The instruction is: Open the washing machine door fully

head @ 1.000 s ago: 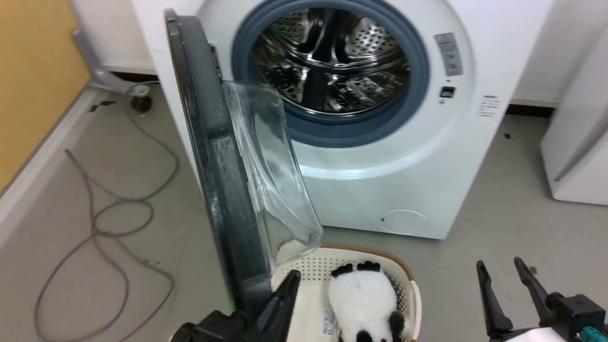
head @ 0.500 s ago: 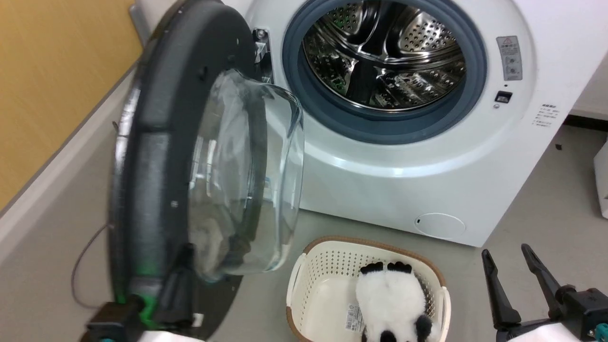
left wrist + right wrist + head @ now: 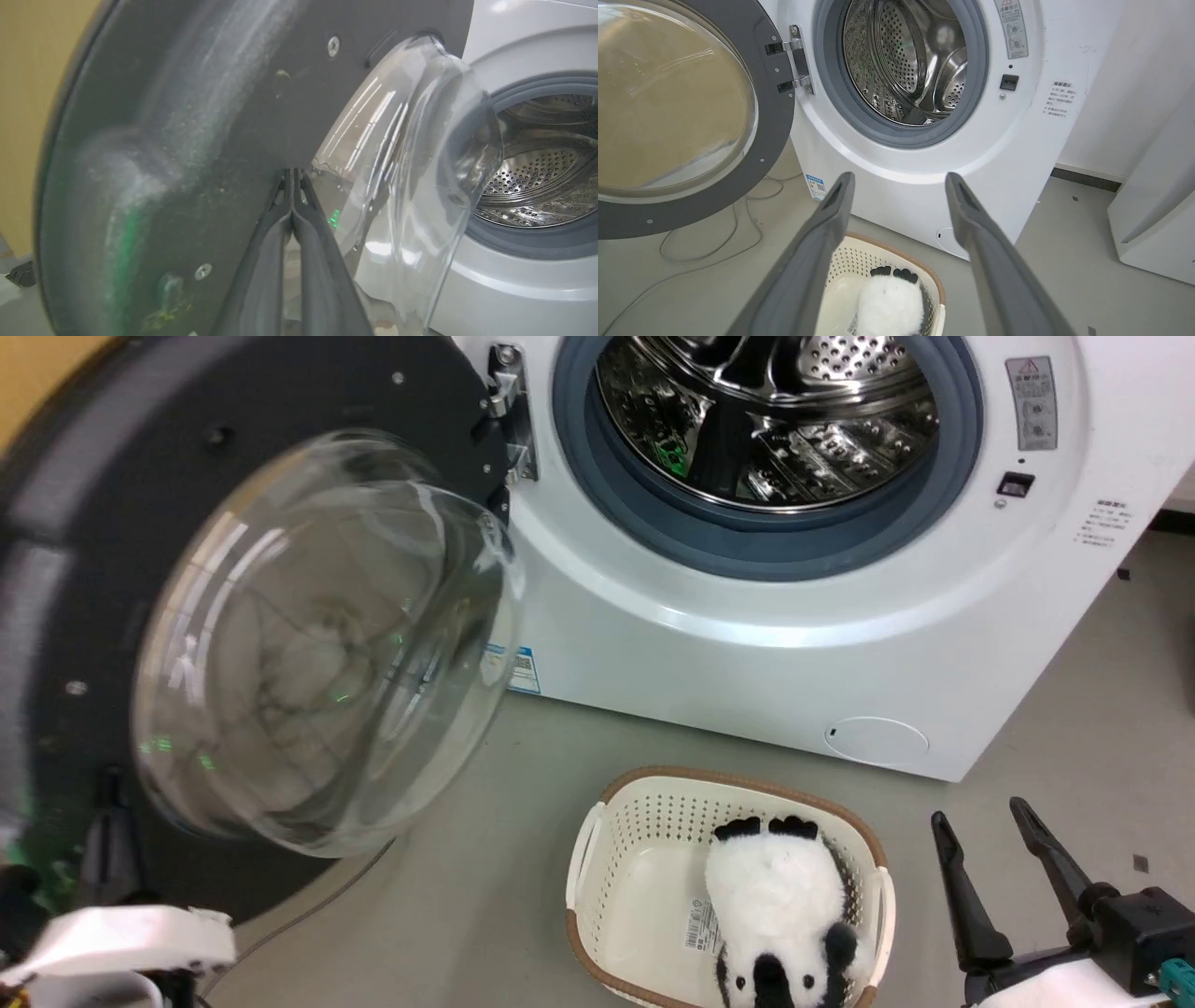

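The washing machine door [image 3: 308, 635] is being swung out from the left edge of the washing machine's [image 3: 747, 644] front, where it is being carried by the metal hinge [image 3: 509, 420]. Its glass bowl is being turned toward the robot and the drum opening is being left wide open, though whether the door is at its stop cannot be told. The step is being judged as the last part of the swing. The push is best being kept along the door's arc, steady on the dark inner rim rather than on the glass, and eased off as the hinge's limit is being met, so that no rebound is being caused. The left gripper [image 3: 292, 175] is being shown with its two fingers pressed together, nothing being clasped between them, and the tips are being laid against the dark inner rim just beside the glass bowl's edge. On the floor before the machine's front, a basket [image 3: 738, 782] holding a plush panda [image 3: 775, 896] is being left well apart from the door. Further right, the right gripper [image 3: 978, 814] is being held with its fingers spread wide, nothing being gripped or touched.
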Robot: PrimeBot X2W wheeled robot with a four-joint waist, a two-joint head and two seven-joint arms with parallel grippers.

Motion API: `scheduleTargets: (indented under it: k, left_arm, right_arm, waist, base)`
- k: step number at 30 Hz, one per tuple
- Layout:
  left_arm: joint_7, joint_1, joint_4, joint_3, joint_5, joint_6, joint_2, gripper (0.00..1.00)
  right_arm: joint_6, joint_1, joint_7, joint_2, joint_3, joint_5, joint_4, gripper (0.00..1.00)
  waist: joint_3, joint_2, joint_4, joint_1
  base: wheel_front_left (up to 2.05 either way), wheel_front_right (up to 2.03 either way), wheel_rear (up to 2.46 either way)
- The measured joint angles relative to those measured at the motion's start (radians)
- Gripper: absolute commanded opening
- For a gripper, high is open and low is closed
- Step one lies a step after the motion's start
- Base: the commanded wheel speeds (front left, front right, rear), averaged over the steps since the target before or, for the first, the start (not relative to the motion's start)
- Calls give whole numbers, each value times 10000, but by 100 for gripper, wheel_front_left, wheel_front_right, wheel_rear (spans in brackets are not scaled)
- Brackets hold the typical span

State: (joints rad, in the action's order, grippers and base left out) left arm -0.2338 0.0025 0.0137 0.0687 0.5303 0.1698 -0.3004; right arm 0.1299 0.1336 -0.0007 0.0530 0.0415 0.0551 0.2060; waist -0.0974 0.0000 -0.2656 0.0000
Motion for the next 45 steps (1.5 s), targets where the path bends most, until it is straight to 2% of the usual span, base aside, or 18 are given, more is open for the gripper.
scheduleTargets:
  k: [8,16,22,26,27,28,29,33,38,45]
  left_arm:
    - [-226,-958,1893,995,63,-447,-102,0]
    - [-226,-1618,2886,2161,-700,-1045,-27,0]
    - [-232,-1186,2412,2777,-1469,-1231,633,0]
    - [-238,156,1680,2800,-1971,-1386,1530,0]
    - [-238,415,1609,2742,-2019,-1407,1655,38]
    - [-238,644,1563,2708,-1983,-1453,1787,83]
    - [-238,851,1486,2667,-1927,-1467,1908,100]
    - [-236,1498,972,2247,-2057,-1407,2150,100]
    - [-58,2010,508,1302,-2782,-1244,2259,100]
    - [46,2029,38,13,-3432,-1285,2330,100]
  right_arm:
    - [0,-10,92,0,44,-19,8,100]
    - [0,-32,138,0,44,-17,-25,100]
    - [0,-26,96,0,-81,79,-244,100]
    - [0,47,-23,0,-82,261,-497,100]
    - [0,77,-38,0,-77,274,-541,100]
    - [0,120,-88,0,-79,297,-571,100]
    - [0,152,-104,0,-73,336,-593,100]
    - [0,211,-151,0,-94,345,-604,100]
    - [0,219,-151,0,-102,330,-566,100]
    - [0,214,-151,0,-104,309,-516,100]
  waist:
    - [-188,0,163,0]
    - [-97,0,274,1]
    - [203,0,453,0]
    - [610,0,533,0]
    - [695,0,534,0]
    - [771,0,532,0]
    - [837,0,528,0]
    - [949,0,506,0]
    - [1033,0,527,0]
    - [1055,0,938,0]
  base:
    - [0,0,0]
    - [0,0,0]
    - [0,0,0]
    - [0,0,0]
    - [0,0,0]
    - [0,0,0]
    - [0,0,0]
    - [0,0,0]
    - [0,0,0]
    - [0,0,0]
